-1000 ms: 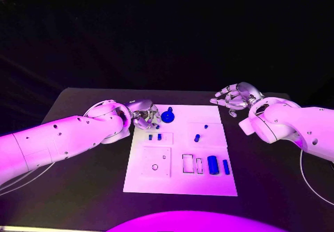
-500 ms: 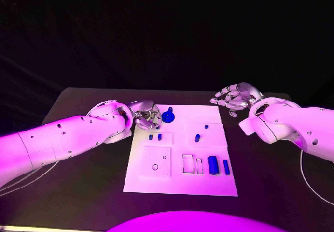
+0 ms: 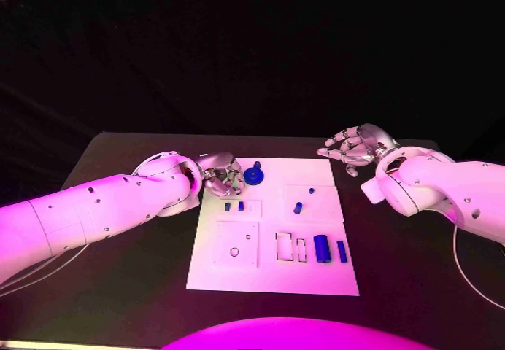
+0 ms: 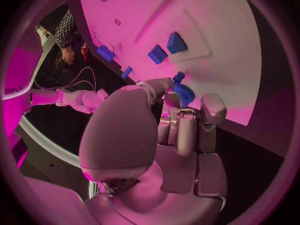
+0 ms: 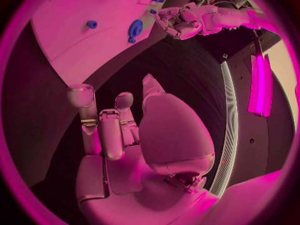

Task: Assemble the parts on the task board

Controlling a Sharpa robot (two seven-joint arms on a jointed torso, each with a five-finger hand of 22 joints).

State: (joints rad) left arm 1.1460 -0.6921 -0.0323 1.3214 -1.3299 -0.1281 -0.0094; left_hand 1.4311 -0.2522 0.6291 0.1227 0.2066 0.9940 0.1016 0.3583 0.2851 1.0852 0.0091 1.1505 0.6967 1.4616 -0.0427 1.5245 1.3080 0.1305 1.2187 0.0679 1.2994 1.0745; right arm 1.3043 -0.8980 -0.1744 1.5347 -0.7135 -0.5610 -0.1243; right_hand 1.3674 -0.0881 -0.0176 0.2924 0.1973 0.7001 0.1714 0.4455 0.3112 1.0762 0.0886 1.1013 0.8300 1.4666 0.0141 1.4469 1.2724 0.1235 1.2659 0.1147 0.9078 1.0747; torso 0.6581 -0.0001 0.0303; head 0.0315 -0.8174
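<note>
The white task board (image 3: pixel 274 273) lies mid-table. A blue round part (image 3: pixel 254 175) stands near its far left corner. My left hand (image 3: pixel 221 177) hovers just beside it with fingers curled. In the left wrist view the thumb tip reaches right up to the blue round part (image 4: pixel 182 92); I cannot tell whether it is pinched. My right hand (image 3: pixel 356 146) hangs off the board's far right corner, fingers apart and holding nothing. Two small blue blocks (image 3: pixel 233 207) and two small pegs (image 3: pixel 299 208) sit mid-board. A blue cylinder (image 3: pixel 322 249) and a thin bar (image 3: pixel 342 251) lie near the right edge.
Rectangular slots (image 3: pixel 284 246) and a small ring hole (image 3: pixel 233 252) mark the board's near half. Black table (image 3: pixel 116 292) surrounds the board on all sides. The right wrist view shows the board (image 5: pixel 69 45), the round part (image 5: pixel 135 29) and my left hand (image 5: pixel 184 21) beyond it.
The left hand's fingers have hardly moved. The part itself, the other parts and the right hand have not moved.
</note>
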